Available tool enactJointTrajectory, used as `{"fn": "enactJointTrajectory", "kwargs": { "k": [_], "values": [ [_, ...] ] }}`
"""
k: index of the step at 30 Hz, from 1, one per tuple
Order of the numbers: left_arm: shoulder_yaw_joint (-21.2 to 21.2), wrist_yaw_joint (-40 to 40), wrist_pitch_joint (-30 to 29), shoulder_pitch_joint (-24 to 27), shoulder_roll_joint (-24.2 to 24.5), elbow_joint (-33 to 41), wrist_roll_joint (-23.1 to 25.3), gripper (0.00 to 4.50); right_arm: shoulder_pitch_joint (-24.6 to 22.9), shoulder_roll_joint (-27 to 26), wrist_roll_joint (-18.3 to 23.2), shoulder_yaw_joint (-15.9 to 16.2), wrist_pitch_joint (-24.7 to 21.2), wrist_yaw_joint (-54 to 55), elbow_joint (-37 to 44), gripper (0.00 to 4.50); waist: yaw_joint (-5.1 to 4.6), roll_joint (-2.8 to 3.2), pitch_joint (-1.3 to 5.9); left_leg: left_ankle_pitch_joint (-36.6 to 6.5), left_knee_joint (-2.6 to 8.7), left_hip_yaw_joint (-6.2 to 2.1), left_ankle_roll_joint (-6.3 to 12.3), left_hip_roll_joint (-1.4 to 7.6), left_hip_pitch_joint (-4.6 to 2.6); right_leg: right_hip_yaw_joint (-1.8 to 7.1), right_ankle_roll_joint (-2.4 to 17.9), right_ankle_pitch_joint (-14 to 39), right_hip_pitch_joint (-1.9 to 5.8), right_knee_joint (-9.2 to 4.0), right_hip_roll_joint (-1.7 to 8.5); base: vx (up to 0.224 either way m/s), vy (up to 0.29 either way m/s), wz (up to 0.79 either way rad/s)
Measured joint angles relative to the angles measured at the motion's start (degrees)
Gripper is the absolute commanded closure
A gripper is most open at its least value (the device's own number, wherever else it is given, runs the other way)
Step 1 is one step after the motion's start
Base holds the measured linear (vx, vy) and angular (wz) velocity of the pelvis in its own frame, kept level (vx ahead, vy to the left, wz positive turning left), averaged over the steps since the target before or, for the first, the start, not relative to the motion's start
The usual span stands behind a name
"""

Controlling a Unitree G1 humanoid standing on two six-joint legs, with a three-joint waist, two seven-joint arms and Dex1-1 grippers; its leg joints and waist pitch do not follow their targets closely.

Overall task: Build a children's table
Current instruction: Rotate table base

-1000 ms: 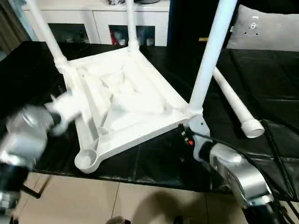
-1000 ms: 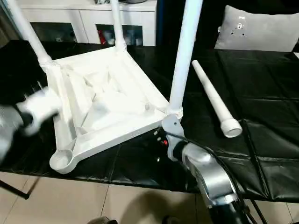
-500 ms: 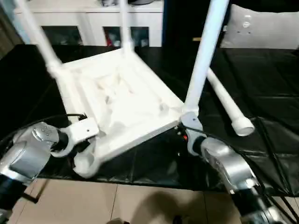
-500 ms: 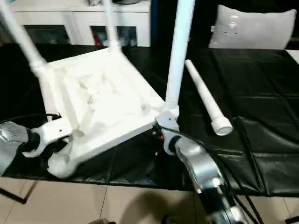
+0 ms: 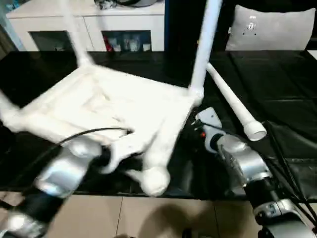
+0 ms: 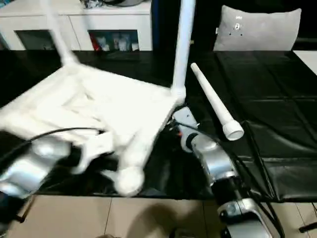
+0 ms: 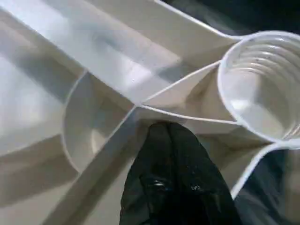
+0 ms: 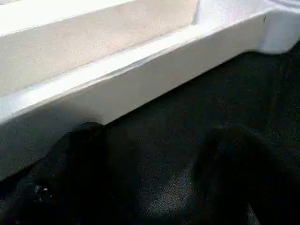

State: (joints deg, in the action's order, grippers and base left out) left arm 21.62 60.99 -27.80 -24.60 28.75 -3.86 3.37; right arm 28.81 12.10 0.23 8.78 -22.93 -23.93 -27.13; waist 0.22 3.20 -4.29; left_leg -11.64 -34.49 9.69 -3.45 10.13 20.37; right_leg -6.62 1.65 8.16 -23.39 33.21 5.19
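The children's table point(image 5: 114, 106) lies upside down on the black surface, ribbed underside up. Three fitted legs show; the one at the right corner point(image 5: 203, 44) stands upright. An empty corner socket point(image 5: 154, 181) hangs over the front edge. A loose leg point(image 5: 233, 101) lies to the right. My left gripper point(image 5: 119, 152) is shut on the table's front rim beside that socket point(image 7: 262, 89), one black finger point(image 7: 168, 178) lying on the ribs. My right gripper point(image 8: 154, 187) is open and low on the black cover, just short of the table's side rim point(image 8: 140, 89).
A white glass-doored cabinet point(image 5: 114, 29) stands behind the black work surface point(image 5: 282, 84). A grey cushion point(image 5: 272, 32) rests at the back right. The tiled floor point(image 5: 148, 218) lies below the front edge. A black cable point(image 5: 84, 134) runs over the table top to my left arm.
The table top has swung round with my left gripper on its rim; the empty socket corner has moved right along the front edge. My right gripper stays by the right corner.
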Motion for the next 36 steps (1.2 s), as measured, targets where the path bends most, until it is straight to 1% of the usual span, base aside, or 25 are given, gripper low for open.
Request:
{"fn": "enactJointTrajectory", "kwargs": {
  "k": [2,4,6,7,9,10,12,13,15,18,19,20,21,22,24,25,26,29,30,32,36],
  "values": [
    [-0.26,-4.92,2.5,-2.55,-3.19,-4.68,1.36,4.43,0.03,-0.08,0.07,-0.3,0.06,0.13,0.08,0.0,0.11,0.0,0.0,0.01,-0.01,-0.01,0.0,0.0,0.04,-0.02,0.0,0.0,0.01,-0.01,0.01,0.0,0.0,0.0],
    [-0.96,-10.27,4.81,-4.42,-6.33,-8.89,2.49,4.43,0.03,-0.31,0.1,-0.45,0.09,0.59,0.41,0.0,0.01,-0.01,0.0,0.01,-0.06,-0.01,0.0,0.01,0.09,-0.04,-0.01,-0.01,0.0,-0.03,0.01,0.0,0.0,0.0],
    [-1.79,-13.16,6.53,-5.62,-7.78,-10.76,3.05,4.43,0.04,-0.41,0.12,-0.66,0.02,1.17,1.31,0.0,0.03,0.0,0.0,0.01,-0.06,-0.01,0.0,0.01,0.12,-0.05,-0.02,-0.01,-0.01,-0.05,0.01,0.0,0.0,0.0],
    [-2.3,-14.57,7.7,-5.79,-8.41,-11.36,3.1,4.43,0.17,-0.4,0.15,-1.35,-0.11,1.6,2.21,0.0,0.11,0.0,0.0,0.01,-0.06,-0.02,0.0,0.01,0.13,-0.06,-0.03,0.0,-0.01,-0.05,0.01,0.0,0.0,0.0],
    [-3.06,-15.73,8.44,-5.62,-9.24,-11.6,2.97,4.43,1.57,-0.08,0.37,-2.95,-1.56,2.94,2.45,0.0,0.2,0.0,0.0,0.0,-0.05,-0.02,0.0,0.01,0.17,-0.07,-0.03,0.0,-0.03,-0.06,0.02,0.0,0.0,0.0],
    [-4.01,-16.15,8.76,-4.95,-9.83,-11.36,2.23,4.43,3.37,0.59,0.77,-4.44,-3.29,3.97,2.42,0.0,0.28,0.12,-0.06,0.0,-0.06,-0.02,0.01,0.01,0.16,-0.08,0.03,-0.04,-0.06,-0.08,0.03,0.0,0.0,0.0],
    [-5.25,-16.14,9.56,-4.2,-10.65,-10.8,0.26,4.43,6.01,2.52,1.39,-6.9,-4.7,4.94,2.4,0.0,0.45,0.22,-0.1,0.01,-0.06,-0.03,0.01,-0.03,0.14,-0.08,0.29,-0.19,-0.13,-0.09,0.07,0.0,0.0,0.0],
    [-6.17,-15.52,9.26,-3.63,-10.81,-9.44,-1.51,4.43,8.07,3.58,1.26,-7.56,-6.31,5.59,2.02,0.0,0.61,0.22,-0.11,0.0,-0.06,-0.04,0.01,-0.01,0.14,-0.11,0.29,-0.2,-0.15,-0.08,0.06,0.0,0.0,0.0],
    [-6.84,-14.78,8.72,-3.11,-10.82,-7.15,-3.14,4.16,10.4,4.74,0.97,-8.16,-8.22,6.55,1.35,0.0,0.78,0.26,-0.08,0.0,-0.03,-0.05,0.01,0.0,0.16,-0.13,0.29,-0.19,-0.15,-0.08,0.05,0.0,0.0,0.0],
    [-7.26,-13.11,7.52,-2.27,-9.85,-3.31,-4.38,4.05,13.32,6.01,0.05,-8.3,-10.11,7.14,-3.18,0.0,1.02,0.28,-0.08,0.0,-0.01,-0.05,0.0,0.02,0.15,-0.15,0.27,-0.17,-0.16,-0.07,0.04,0.0,0.0,0.0],
    [-7.22,-11.68,6.33,-1.37,-8.52,-0.96,-5.33,3.97,15.59,6.93,0.14,-8.43,-10.52,6.8,-7.75,0.0,0.92,0.32,-0.1,0.0,-0.01,-0.01,0.01,0.02,0.17,-0.13,0.31,-0.2,-0.27,-0.06,0.04,0.0,0.0,0.0],
    [-7.28,-11.09,6.01,-0.78,-8.07,0.13,-5.81,3.84,16.13,8.01,0.11,-8.89,-10.64,6.72,-9.4,0.0,1.01,0.34,-0.11,0.01,-0.01,-0.02,0.01,0.01,0.24,-0.14,0.31,-0.19,-0.29,-0.06,0.06,0.0,0.0,0.0],
    [-7.33,-10.47,5.37,-0.08,-7.38,1.12,-6.05,3.76,17.07,8.68,0.16,-9.48,-10.64,6.64,-11.46,0.0,1.1,0.34,-0.12,0.01,-0.02,-0.01,0.01,0.02,0.2,-0.14,0.31,-0.19,-0.33,-0.05,0.06,0.0,0.0,0.0],
    [-7.31,-9.21,4.32,0.7,-6.32,2.18,-6.42,3.71,19.15,9.46,0.1,-9.66,-10.18,6.69,-15.43,0.0,1.01,0.37,-0.13,0.01,-0.04,-0.01,0.01,0.02,0.25,-0.13,0.33,-0.2,-0.4,-0.02,0.06,0.0,0.0,0.0],
    [-7.31,-7.87,3.43,1.27,-5.51,3.73,-7.52,3.59,21.57,10.87,-0.05,-10.27,-9.57,6.99,-19.81,0.0,1.22,0.39,-0.15,0.02,-0.05,-0.01,0.01,0.03,0.48,-0.15,0.35,-0.22,-0.56,-0.01,0.06,0.0,0.0,0.0],
    [-7.29,-7.34,2.78,1.41,-5.06,4.58,-8.17,3.39,23.27,11.44,-0.18,-10.56,-8.64,7.37,-23.09,0.0,1.36,0.4,-0.15,0.02,-0.06,-0.01,0.01,0.04,0.57,-0.15,0.37,-0.23,-0.61,0.01,0.05,0.0,0.0,0.0],
    [-7.29,-7.26,2.5,1.43,-4.92,5.2,-8.28,3.39,23.93,11.78,-0.25,-10.66,-8.04,7.6,-24.5,0.0,1.47,0.4,-0.15,0.02,-0.06,-0.01,0.01,0.05,0.6,-0.17,0.36,-0.22,-0.6,0.0,0.05,0.0,0.0,0.0],
    [-7.27,-6.86,1.39,1.47,-4.46,6.59,-8.32,3.08,25.78,11.88,-0.96,-10.65,-6.85,8.17,-29.6,0.0,1.53,0.41,-0.16,0.02,-0.05,-0.01,0.01,0.06,0.63,-0.17,0.35,-0.21,-0.62,0.0,0.04,0.0,0.0,0.0],
    [-7.26,-6.79,1.04,1.5,-4.24,7.19,-8.36,3.08,26.14,12.03,-1.1,-10.65,-6.46,8.51,-31.36,0.0,1.59,0.4,-0.16,0.02,-0.06,-0.01,0.01,0.07,0.63,-0.18,0.35,-0.21,-0.64,0.0,0.04,0.0,0.0,0.0],
    [-7.27,-6.76,0.36,1.56,-3.68,8.01,-8.54,2.9,26.81,12.6,-1.12,-10.69,-5.68,8.74,-34.39,0.0,1.68,0.46,-0.2,0.02,-0.07,-0.01,0.02,0.06,0.65,-0.18,0.35,-0.22,-0.65,0.0,0.04,0.0,0.0,0.0],
    [-7.17,-6.79,-0.05,1.61,-2.79,8.14,-8.56,2.59,28.33,13.86,-1.15,-11.11,-5.01,8.34,-38.37,0.0,1.71,0.49,-0.21,0.01,-0.08,-0.01,0.01,0.08,0.65,-0.2,0.36,-0.21,-0.63,0.0,0.04,0.0,0.0,0.0]
  ]
}}
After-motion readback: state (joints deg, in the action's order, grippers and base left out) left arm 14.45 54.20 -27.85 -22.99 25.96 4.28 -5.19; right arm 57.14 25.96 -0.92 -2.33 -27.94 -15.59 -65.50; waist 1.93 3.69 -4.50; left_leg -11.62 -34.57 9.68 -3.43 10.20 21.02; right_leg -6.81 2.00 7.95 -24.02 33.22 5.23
